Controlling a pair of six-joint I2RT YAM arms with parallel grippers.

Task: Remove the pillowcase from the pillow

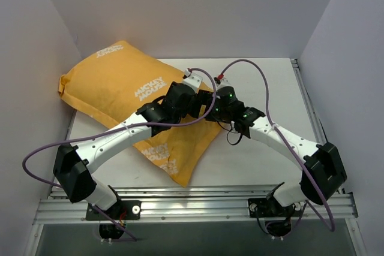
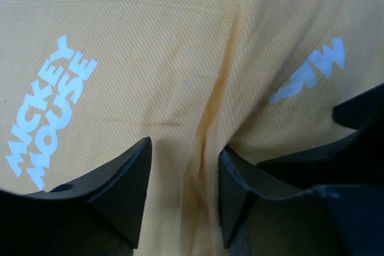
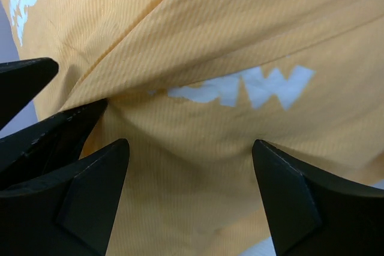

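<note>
The orange-yellow pillowcase (image 1: 120, 82) with white "Mickey Mouse" lettering lies diagonally across the table, stuffed full. The white pillow is hidden inside it. My left gripper (image 1: 195, 100) presses on the cover's right edge. In the left wrist view (image 2: 185, 154) its jaws are partly open, with a soft ridge of orange fabric (image 2: 198, 106) running between them. My right gripper (image 1: 210, 109) meets it from the right. In the right wrist view (image 3: 191, 148) its jaws are wide open, their tips against the orange cloth (image 3: 198, 166).
White walls close in on the left, back and right. The pillowcase's far left corner (image 1: 63, 85) touches the left wall. A metal rail (image 1: 303, 88) runs along the right edge of the white tabletop (image 1: 264, 166). Purple cables loop over both arms.
</note>
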